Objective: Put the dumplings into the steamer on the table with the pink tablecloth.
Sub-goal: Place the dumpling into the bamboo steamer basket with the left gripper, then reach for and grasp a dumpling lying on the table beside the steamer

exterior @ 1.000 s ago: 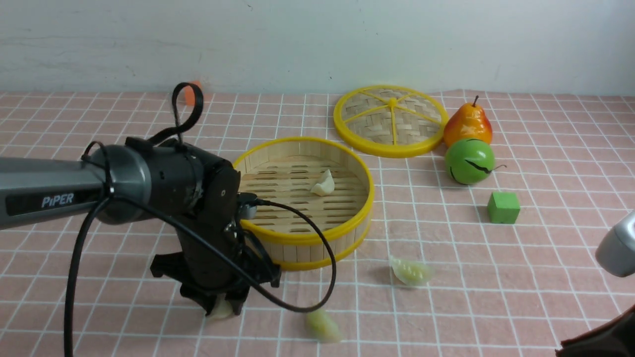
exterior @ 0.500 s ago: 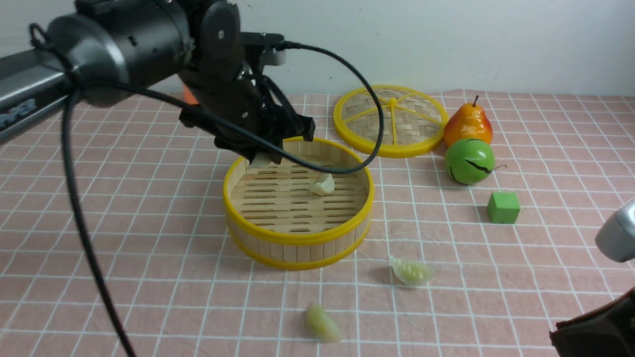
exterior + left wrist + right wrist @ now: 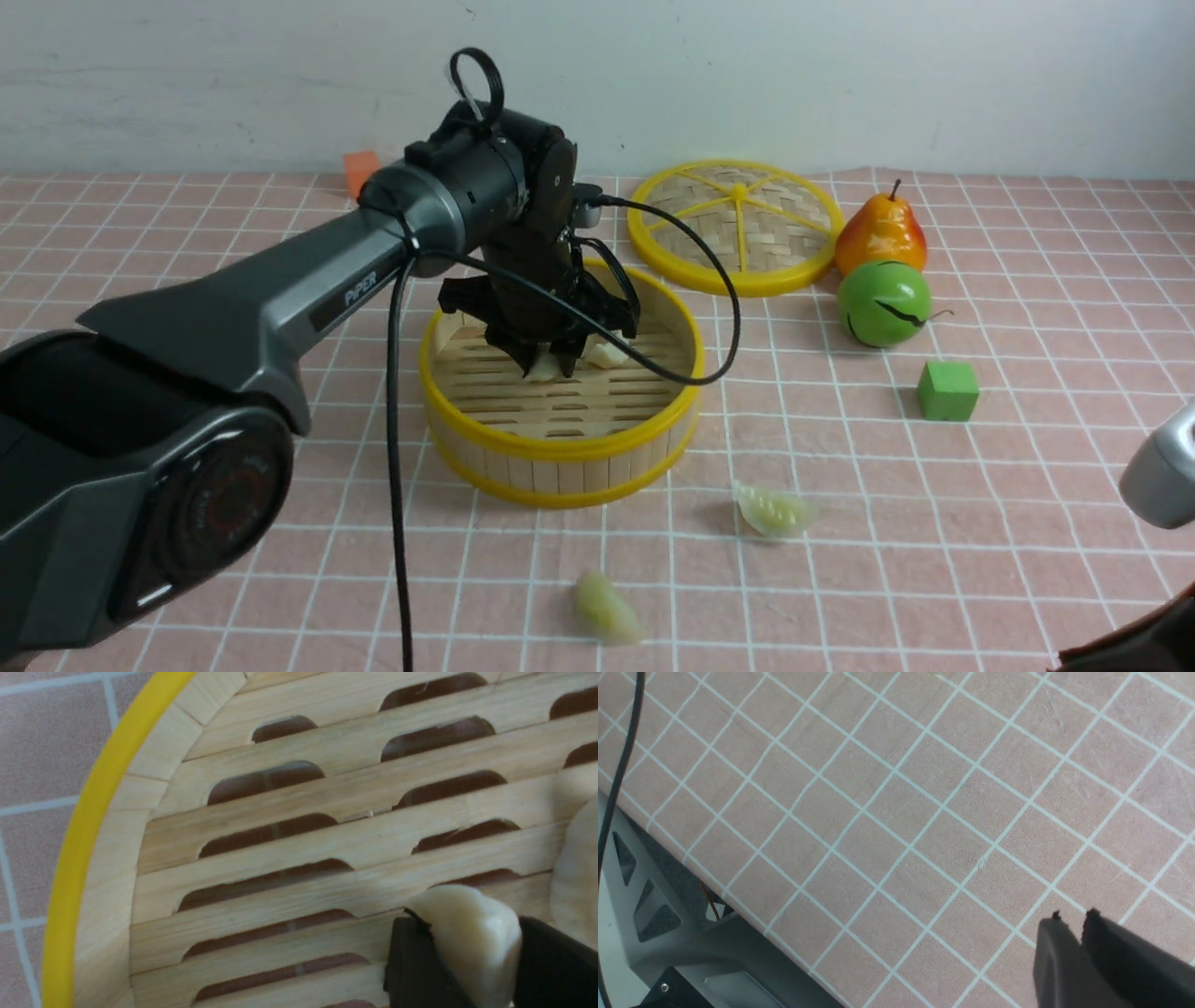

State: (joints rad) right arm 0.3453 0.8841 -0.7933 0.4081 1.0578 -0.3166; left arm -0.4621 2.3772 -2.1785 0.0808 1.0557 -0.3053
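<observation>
Left claw (image 3: 551, 362), gripping a pale cream pleated toy dumpling (image 3: 467, 940) low inside the round yellow-rimmed bamboo steamer (image 3: 560, 446), may release it onto the slatted floor beside the neighbouring dumpling (image 3: 609, 353).

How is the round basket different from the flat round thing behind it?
The steamer has a tall strip wall and a slatted floor; the lid is flat, woven, with yellow spokes. The steamer has a dumpling lying inside; the lid holds nothing. Both are round bamboo with yellow rims.
</observation>
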